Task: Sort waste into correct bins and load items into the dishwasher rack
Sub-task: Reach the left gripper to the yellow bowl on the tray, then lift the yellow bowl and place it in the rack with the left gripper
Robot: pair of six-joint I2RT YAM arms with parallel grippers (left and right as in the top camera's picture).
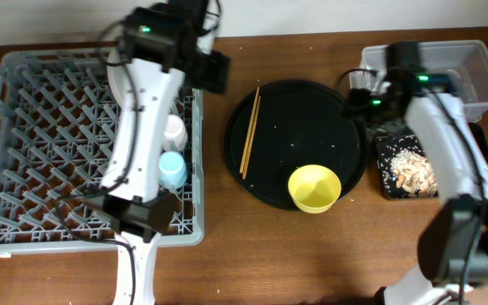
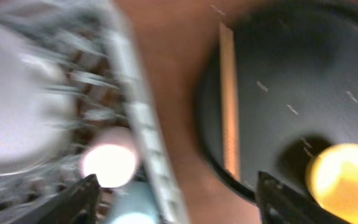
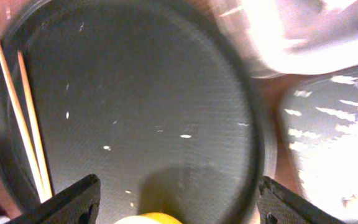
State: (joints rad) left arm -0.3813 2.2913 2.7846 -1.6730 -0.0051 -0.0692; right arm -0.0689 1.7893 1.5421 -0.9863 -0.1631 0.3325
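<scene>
The grey dishwasher rack (image 1: 49, 152) holds the pale plate (image 2: 17, 106) on edge, a pink cup (image 1: 174, 131) and a light blue cup (image 1: 172, 169). My left gripper (image 1: 213, 72) is open and empty, above the gap between the rack wall (image 2: 135, 106) and the round black tray (image 1: 312, 127); its jaws show in the left wrist view (image 2: 179, 202). Wooden chopsticks (image 1: 250, 131) and a yellow bowl (image 1: 314, 188) lie on that tray. My right gripper (image 1: 358, 89) is open and empty over the tray's right edge; its jaws show in the right wrist view (image 3: 176, 202). Brown-tan food scraps (image 1: 412, 169) lie in the shallow black tray (image 1: 385, 188).
A clear plastic tub (image 1: 481, 68) stands at the back right, behind the shallow black tray; its contents are blurred. The round tray bears small white crumbs (image 3: 185, 135). Bare wooden table (image 1: 312, 254) runs along the front.
</scene>
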